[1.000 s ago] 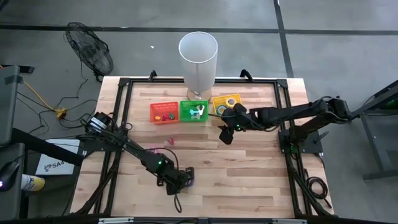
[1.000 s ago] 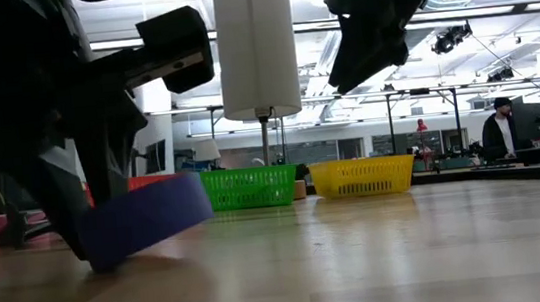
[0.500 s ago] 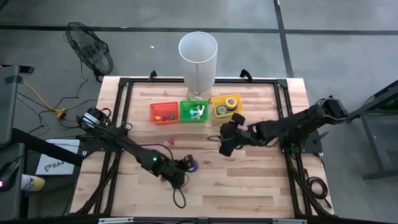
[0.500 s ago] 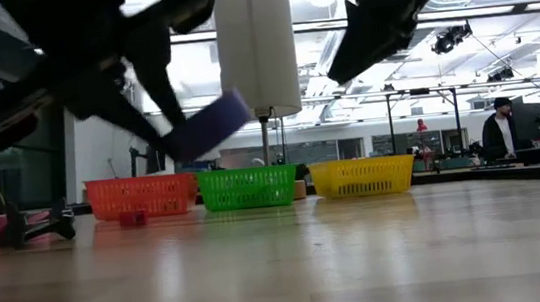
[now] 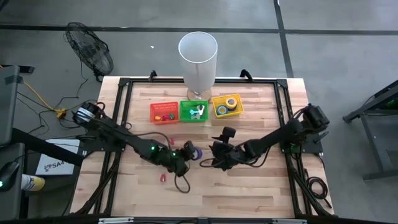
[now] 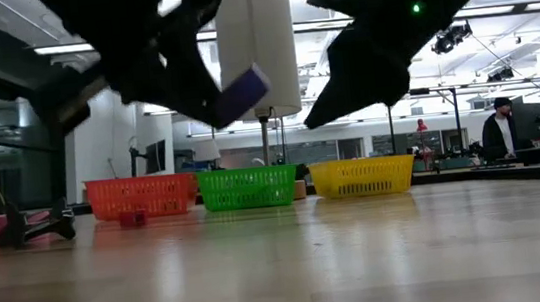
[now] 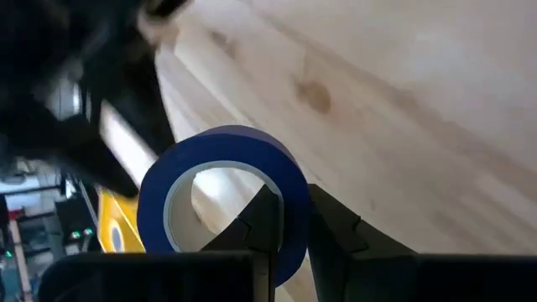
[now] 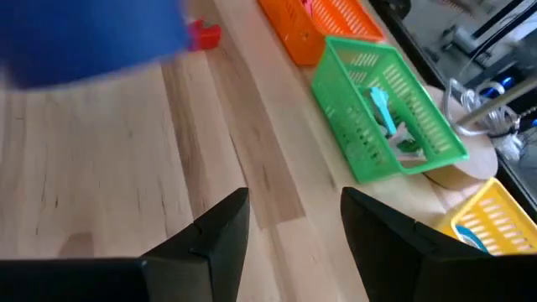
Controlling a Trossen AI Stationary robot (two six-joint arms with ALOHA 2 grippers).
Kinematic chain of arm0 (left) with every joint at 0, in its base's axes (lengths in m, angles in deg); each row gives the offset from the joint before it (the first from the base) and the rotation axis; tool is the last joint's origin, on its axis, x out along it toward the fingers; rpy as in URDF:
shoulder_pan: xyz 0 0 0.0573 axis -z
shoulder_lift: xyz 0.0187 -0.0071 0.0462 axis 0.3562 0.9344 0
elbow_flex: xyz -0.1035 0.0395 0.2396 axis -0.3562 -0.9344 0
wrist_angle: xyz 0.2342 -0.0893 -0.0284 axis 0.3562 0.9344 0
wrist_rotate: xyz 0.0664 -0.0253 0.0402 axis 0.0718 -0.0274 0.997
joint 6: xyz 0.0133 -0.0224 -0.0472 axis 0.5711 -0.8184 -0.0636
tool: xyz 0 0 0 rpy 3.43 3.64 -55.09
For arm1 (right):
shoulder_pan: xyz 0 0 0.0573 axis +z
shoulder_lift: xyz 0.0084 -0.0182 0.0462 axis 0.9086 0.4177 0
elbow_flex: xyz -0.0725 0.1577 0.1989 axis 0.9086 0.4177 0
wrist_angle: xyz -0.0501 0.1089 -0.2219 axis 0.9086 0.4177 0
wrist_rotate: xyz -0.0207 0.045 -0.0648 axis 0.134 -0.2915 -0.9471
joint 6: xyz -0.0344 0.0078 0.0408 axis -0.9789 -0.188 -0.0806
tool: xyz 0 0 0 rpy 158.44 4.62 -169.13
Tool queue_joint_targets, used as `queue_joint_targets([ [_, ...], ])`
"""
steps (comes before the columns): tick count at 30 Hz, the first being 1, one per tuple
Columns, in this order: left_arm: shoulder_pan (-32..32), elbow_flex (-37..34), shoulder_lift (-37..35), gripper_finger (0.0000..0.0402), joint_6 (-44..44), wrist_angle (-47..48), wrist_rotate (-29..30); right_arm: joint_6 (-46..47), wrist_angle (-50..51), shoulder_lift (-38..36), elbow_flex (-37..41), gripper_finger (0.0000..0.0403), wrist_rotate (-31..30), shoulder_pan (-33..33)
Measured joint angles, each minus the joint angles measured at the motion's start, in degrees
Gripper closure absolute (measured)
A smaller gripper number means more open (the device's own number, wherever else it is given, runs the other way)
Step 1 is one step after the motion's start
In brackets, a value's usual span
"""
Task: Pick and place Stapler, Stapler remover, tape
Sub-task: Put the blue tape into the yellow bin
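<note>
Wooden table [image 5: 249, 193], mid-area: left gripper [image 5: 188, 152] clamps blue tape [image 5: 195, 152], held aloft. Right gripper [image 5: 208, 163] at its 3 o'clock, fingers spread, empty.

High cam sits overhead looking straight down, whole tabletop [image 5: 249, 186] in frame. Low cam is parked at tabletop level, facing the room across the wood. Both catch the orange basket [image 5: 162, 112], green basket [image 5: 194, 111] and yellow basket [image 5: 226, 104] row plus the white cylinder [image 5: 198, 57]. Left wrist cam is right up close on a blue tape roll [image 7: 220, 195]; right wrist cam looks past its jaws toward those baskets.
</note>
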Motion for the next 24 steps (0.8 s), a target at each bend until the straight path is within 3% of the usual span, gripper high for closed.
queue_joint_targets([
  [6,-4.13,-10.49,-6.3,0.0368,-1.63,-12.0,-4.62,0.57,-2.47,3.44,0.0,0.0222,-2.23,0.99],
  [13,-9.21,-23.97,-16.86,0.0368,-2.51,-30.61,-19.21,-5.68,-11.56,5.34,0.0,0.0222,-2.81,0.97],
  [18,-12.74,-33.68,-21.97,0.0368,-5.13,-48.37,-32.73,-12.57,-20.76,5.39,-0.02,0.0222,-3.75,0.53],
  [24,-17.45,-45.52,-22.92,0.0368,-10.39,-72.76,-39.81,-22.18,-32.93,5.39,-0.02,0.0222,-1.17,-1.09],
])
